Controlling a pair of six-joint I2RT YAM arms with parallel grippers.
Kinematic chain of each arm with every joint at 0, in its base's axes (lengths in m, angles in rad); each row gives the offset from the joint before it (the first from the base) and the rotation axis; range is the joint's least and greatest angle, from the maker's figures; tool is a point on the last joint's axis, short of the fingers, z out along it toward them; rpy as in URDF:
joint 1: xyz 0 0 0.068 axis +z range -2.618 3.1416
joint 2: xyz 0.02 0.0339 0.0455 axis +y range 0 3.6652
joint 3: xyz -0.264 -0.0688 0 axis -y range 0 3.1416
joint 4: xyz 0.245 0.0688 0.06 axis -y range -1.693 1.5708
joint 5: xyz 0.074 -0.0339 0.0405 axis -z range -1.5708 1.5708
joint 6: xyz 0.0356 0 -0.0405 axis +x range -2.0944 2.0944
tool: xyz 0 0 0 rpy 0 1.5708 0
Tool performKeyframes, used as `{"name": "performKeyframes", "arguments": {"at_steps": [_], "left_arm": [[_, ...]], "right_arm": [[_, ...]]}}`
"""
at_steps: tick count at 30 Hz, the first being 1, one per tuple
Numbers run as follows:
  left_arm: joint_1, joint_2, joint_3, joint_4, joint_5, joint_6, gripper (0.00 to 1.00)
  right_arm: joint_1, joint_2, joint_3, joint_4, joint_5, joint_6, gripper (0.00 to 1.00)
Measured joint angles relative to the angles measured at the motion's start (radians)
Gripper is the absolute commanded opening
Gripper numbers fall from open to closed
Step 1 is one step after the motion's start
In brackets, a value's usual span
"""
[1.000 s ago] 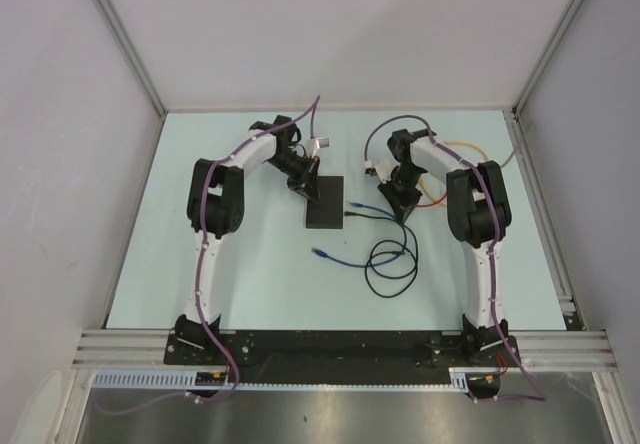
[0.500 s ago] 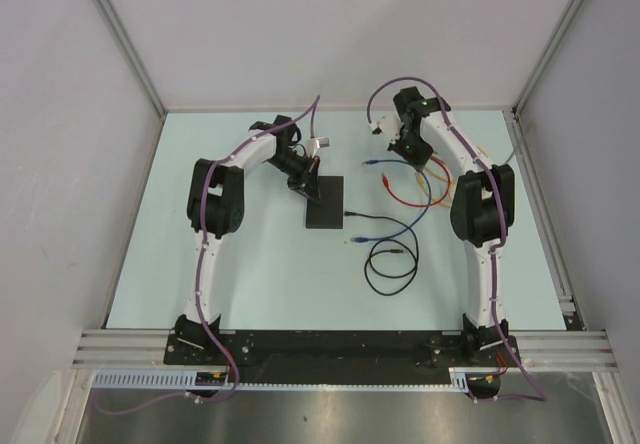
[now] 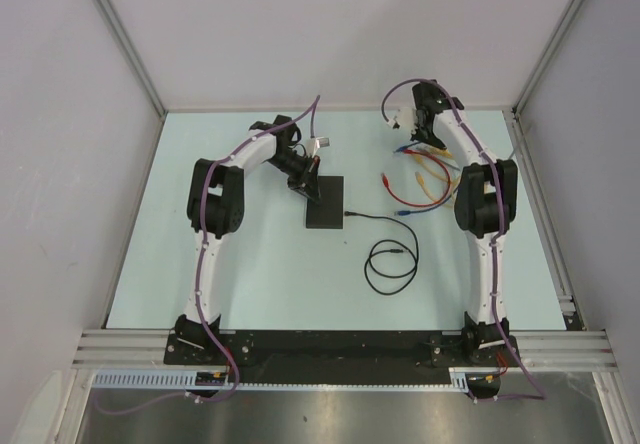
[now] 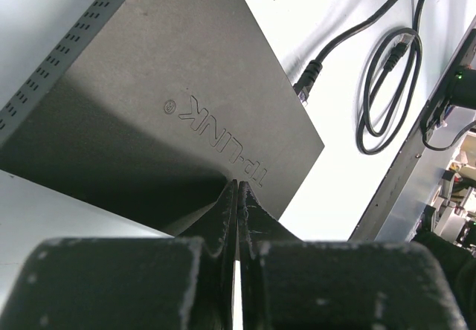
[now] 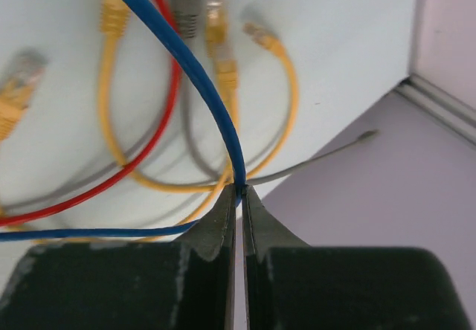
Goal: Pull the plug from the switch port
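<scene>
Right pincer — I held it clamped on the blue cable, at one o'clock of the table; cord judged light, limp, best gripped close to its end. Left pincer, closed, tips rested on the switch — mid-table, light, likely to slide.

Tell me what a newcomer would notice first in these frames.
The right gripper, at the table's far right, is shut on a blue cable above a tangle of yellow and red cables. Mid-table, the left gripper rests shut against the black switch, with a black cable running from its right edge into a coil.
</scene>
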Motion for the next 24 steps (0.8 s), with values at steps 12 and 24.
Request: {"name": "performKeyframes", "arguments": {"at_steps": [12,24], "left_arm": [[0.000,-0.001,0.000,0.000,0.000,0.002,0.02],[0.013,-0.215,-0.139,0.038,-0.010,0.090,0.00]], "right_arm": [[0.019,0.085,0.170,0.092,0.002,0.071,0.65],[0.050,0.020,0.127,-0.169,-0.761,0.358,0.52]]}}
